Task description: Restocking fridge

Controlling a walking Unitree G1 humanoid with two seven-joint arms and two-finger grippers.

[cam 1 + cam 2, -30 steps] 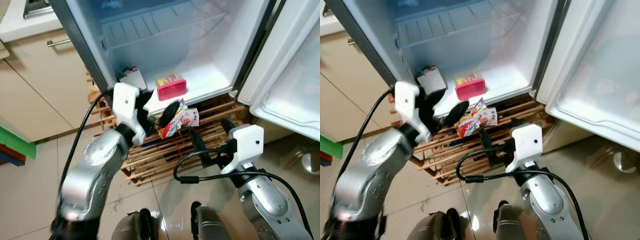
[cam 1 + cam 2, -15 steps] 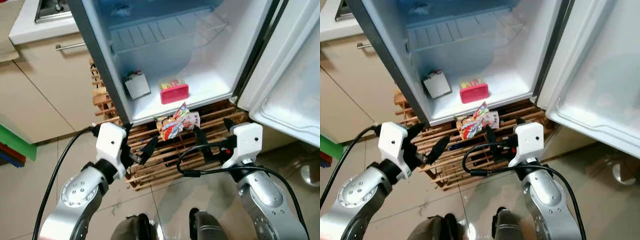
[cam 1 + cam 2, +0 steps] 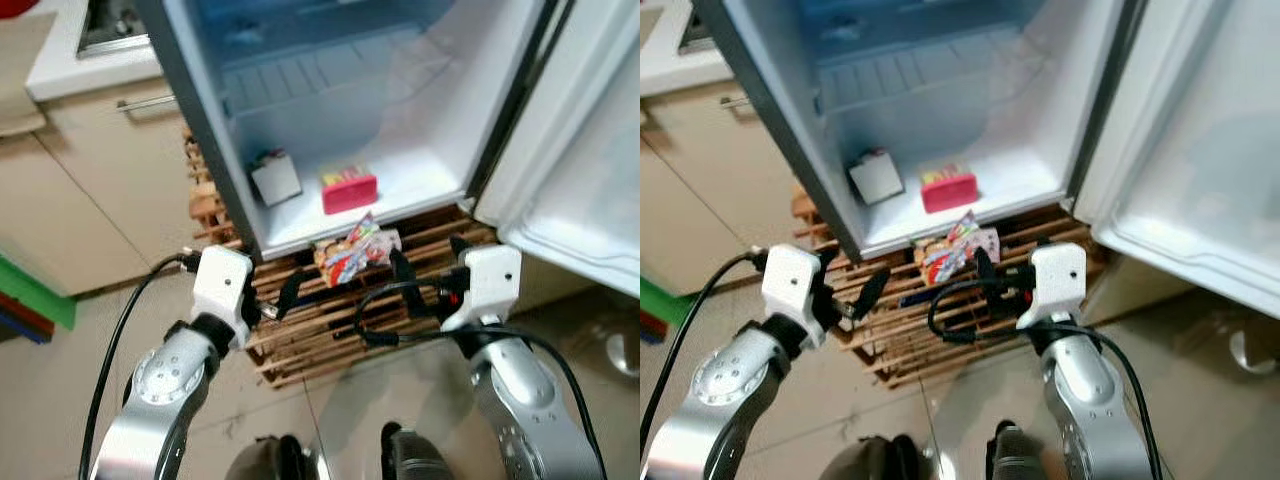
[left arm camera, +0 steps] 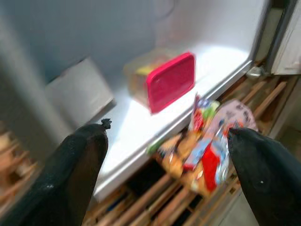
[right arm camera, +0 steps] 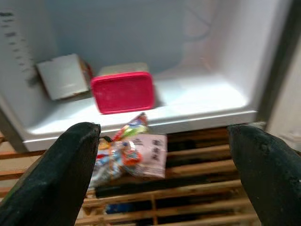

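The fridge (image 3: 330,90) stands open. On its floor sit a white box (image 3: 275,178) and a pink-lidded container (image 3: 349,190). A colourful snack packet (image 3: 355,250) lies on the wooden pallet (image 3: 330,335), just below the fridge's front edge. My left gripper (image 3: 290,292) hangs open, low and to the left of the packet, apart from it. My right gripper (image 3: 425,268) is open just right of the packet, with nothing between its fingers. The left wrist view shows the packet (image 4: 207,141) and container (image 4: 169,80) past the spread fingers (image 4: 70,169). The right wrist view shows the same packet (image 5: 129,153).
The fridge door (image 3: 590,170) stands swung open at the right. Beige cabinets (image 3: 90,190) under a white counter are at the left, with a green object (image 3: 30,300) on the tiled floor (image 3: 60,400). A wire shelf (image 3: 320,60) crosses the fridge.
My left gripper has drawn back from the packet at the fridge's front edge, down and to the left. The packet stays on the pallet. The right gripper has barely moved.
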